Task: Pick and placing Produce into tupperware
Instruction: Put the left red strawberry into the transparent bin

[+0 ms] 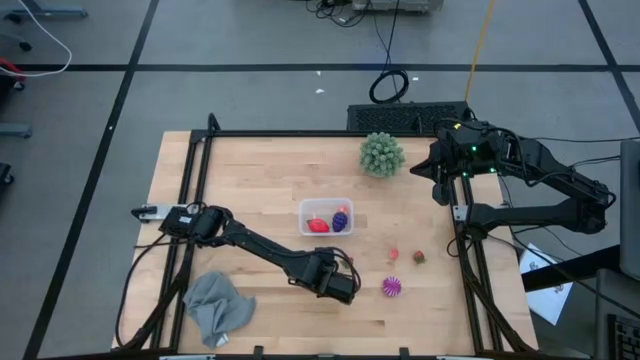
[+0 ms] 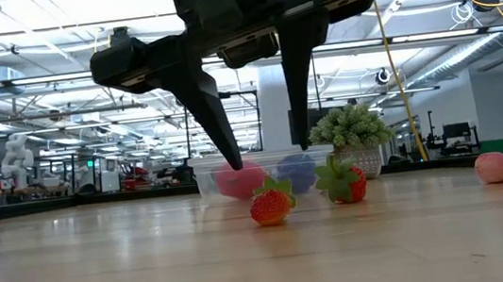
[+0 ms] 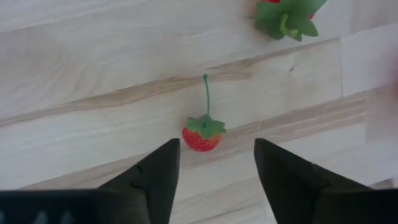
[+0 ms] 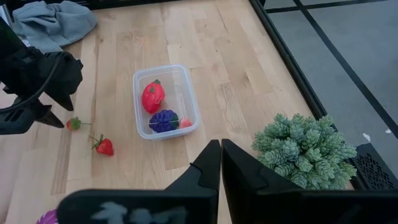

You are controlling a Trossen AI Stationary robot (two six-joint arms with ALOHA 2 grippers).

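Produce is what I'm sorting here, and two pieces sit inside the tupperware (image 1: 326, 217) near the middle of the table (image 1: 250, 170): a red pepper-shaped piece (image 4: 152, 96) and a dark purple bunch of grapes (image 4: 163, 120) side by side. There may be a small pink bit tucked against the grapes at the container's wall, but I can't tell what it is.

Five pieces lie loose on the wood, all on the side of the tupperware away from the green spiky plant (image 1: 381, 154). A small red strawberry (image 3: 201, 137) with a thin green stem lies just ahead of my left gripper (image 3: 214, 163). I see its two dark fingers (image 3: 155, 171) spread apart, released, one to each side of the strawberry and touching nothing. In the low view those fingers hang point-down above the table with the tupperware behind them.

Just beyond the small strawberry is another with a green leafy cap. A pale pink round piece (image 2: 494, 166) lies farther out from the container, and a striped magenta ball (image 1: 391, 288) lies nearest the table's front edge.

The grey cloth (image 1: 217, 305) is crumpled well away from the tupperware, at the front corner on the left arm's side.

My right gripper (image 4: 221, 158) waits up beside the spiky plant, its fingers clenched together on nothing.
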